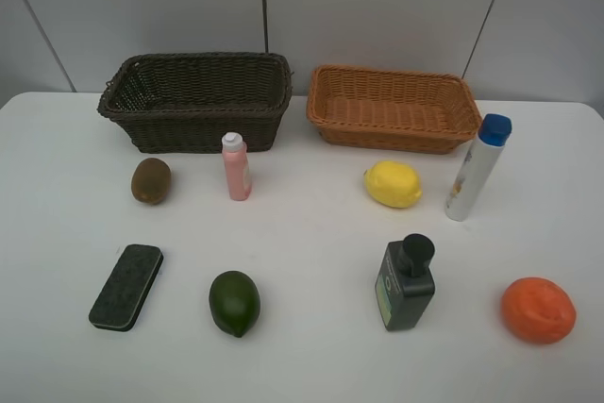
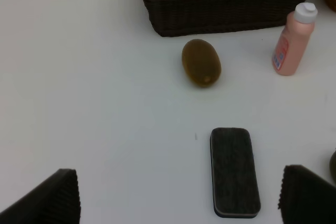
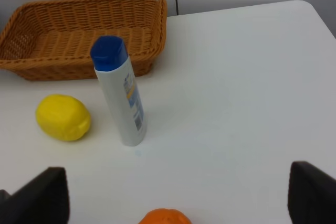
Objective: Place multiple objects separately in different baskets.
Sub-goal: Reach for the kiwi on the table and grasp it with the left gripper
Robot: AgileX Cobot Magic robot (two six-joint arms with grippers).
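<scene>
The dark brown basket and the orange-tan basket stand empty at the back. In front of them lie the kiwi, pink bottle, lemon and blue-capped white tube. Nearer the front are the black block, dark green fruit, green black-capped bottle and orange. My left gripper is open above the table, the black block and kiwi ahead of it. My right gripper is open, facing the tube, lemon and orange.
The white table has rounded back corners and meets a grey panelled wall. Neither arm shows in the exterior high view. The items are spaced apart in two loose rows, with bare tabletop between them.
</scene>
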